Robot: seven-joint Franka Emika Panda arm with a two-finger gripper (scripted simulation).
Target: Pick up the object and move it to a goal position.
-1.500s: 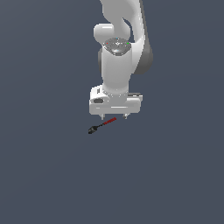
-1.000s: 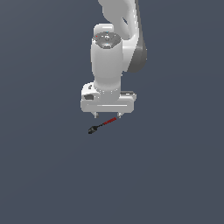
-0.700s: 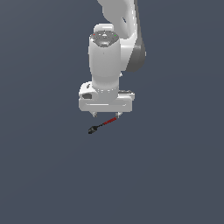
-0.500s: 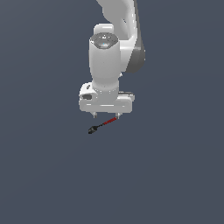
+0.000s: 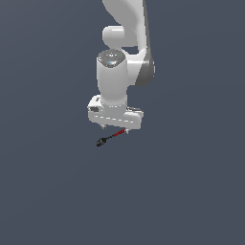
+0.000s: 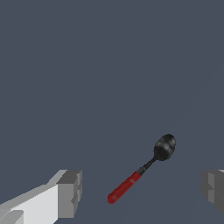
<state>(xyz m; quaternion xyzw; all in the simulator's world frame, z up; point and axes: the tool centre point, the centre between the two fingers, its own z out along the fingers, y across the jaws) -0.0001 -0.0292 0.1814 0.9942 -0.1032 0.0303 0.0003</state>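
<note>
Object [image 6: 142,173] unmoved (red shaft, black tip); spread hand [image 6: 140,192] has dropped closer above it.

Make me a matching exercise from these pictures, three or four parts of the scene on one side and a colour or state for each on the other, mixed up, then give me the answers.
Things:
1. spoon handle
2. spoon bowl
3. gripper
4. arm

Colour or state:
A. white
B. red
C. open, fingers either side of the spoon, not touching it
D. black

Pairs: 1-B, 2-D, 3-C, 4-A
</note>
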